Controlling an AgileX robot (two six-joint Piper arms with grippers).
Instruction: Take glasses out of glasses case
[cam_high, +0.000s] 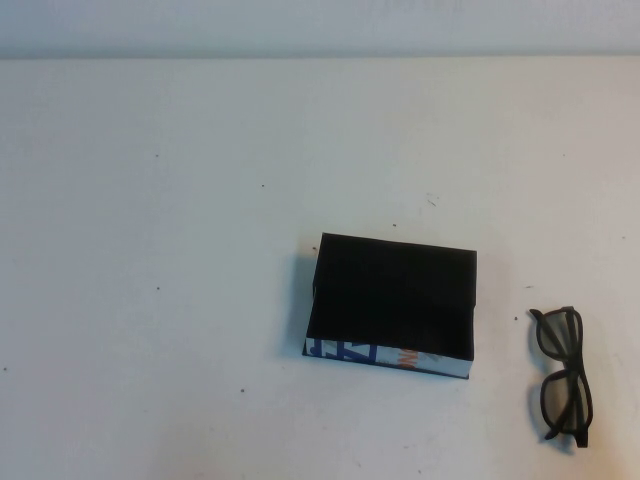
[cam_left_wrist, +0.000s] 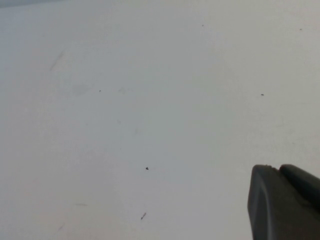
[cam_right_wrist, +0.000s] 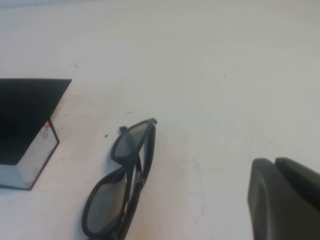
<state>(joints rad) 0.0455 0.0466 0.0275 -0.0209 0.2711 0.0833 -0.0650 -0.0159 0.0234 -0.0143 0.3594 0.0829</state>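
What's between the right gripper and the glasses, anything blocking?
Nothing visible. The glasses lie folded on bare table, already outside the case and to its right, apart from it. The right gripper shows only at the edge of its wrist view; the left gripper is over bare table.

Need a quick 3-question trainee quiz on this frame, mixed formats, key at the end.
1. True or false: the glasses lie inside the glasses case.
2. In the high view, the glasses lie on the case's: A) robot's left B) robot's right C) far side.
3. Fill in: the case's printed white side faces ____ the robot.

Key: 1 false, they lie on the table, apart from it. 2 B. 3 toward.
Only a dark part of the left gripper and right gripper shows, in the wrist views.
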